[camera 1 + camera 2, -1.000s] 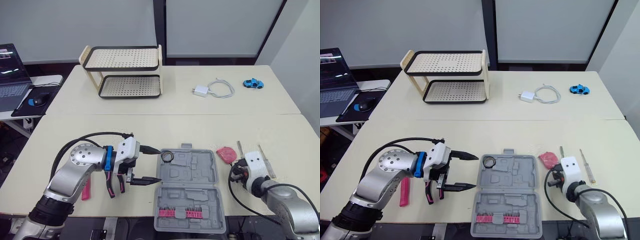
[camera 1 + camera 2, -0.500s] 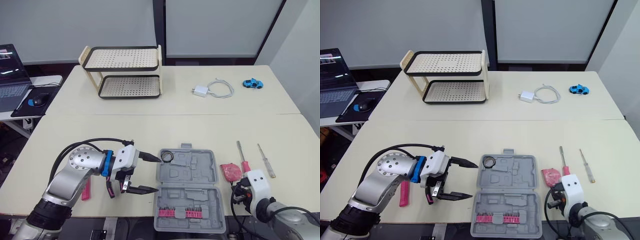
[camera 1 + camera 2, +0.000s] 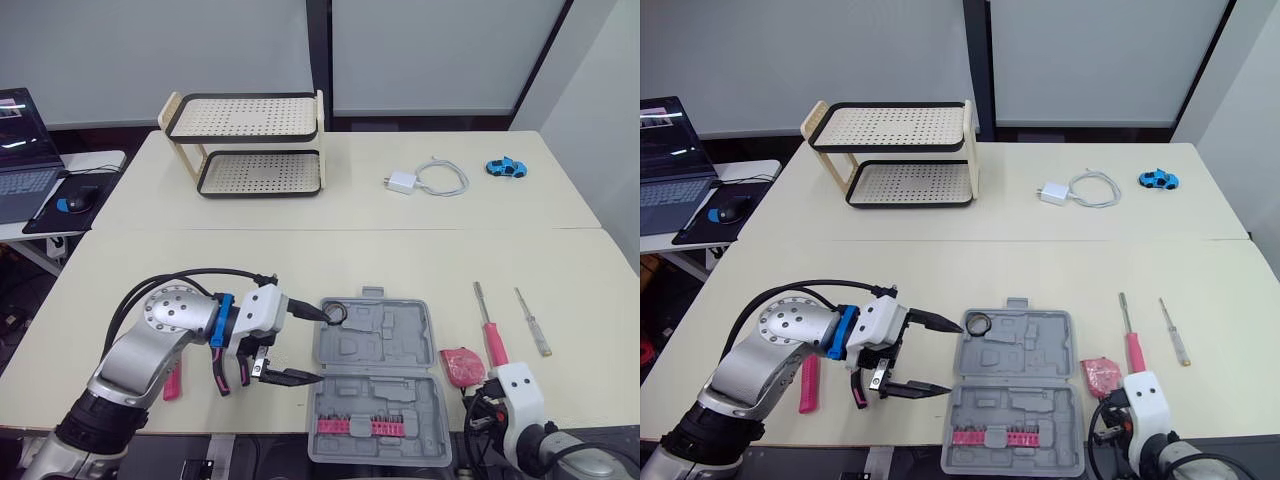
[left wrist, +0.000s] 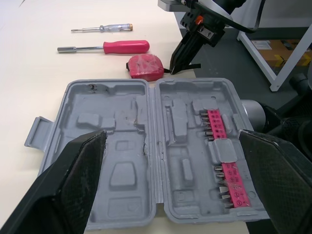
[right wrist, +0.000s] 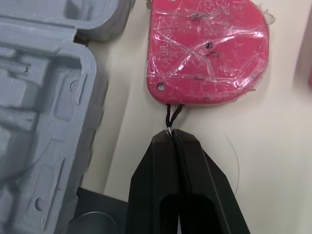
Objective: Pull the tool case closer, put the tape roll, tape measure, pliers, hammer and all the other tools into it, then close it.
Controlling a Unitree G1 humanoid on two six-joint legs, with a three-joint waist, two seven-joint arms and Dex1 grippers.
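- Near the table's front edge – a grey plastic tool case (image 3: 375, 345), lying open.
- Just beside its left edge, the left gripper (image 3: 320, 348) is spread wide, holding nothing.
- Right of the case, the right gripper (image 5: 171, 139) is pinched on the thin black cord (image 5: 170, 114) of the pink plastic-wrapped tape measure (image 5: 207, 53).
- A small black tape roll (image 3: 334, 312) sits in the case's far-left corner.

Grey tool case (image 3: 375, 342), pink tape measure (image 3: 461, 362), pink-handled screwdriver (image 3: 493, 343), black fingers (image 4: 68, 190), blue toy car (image 3: 506, 167)
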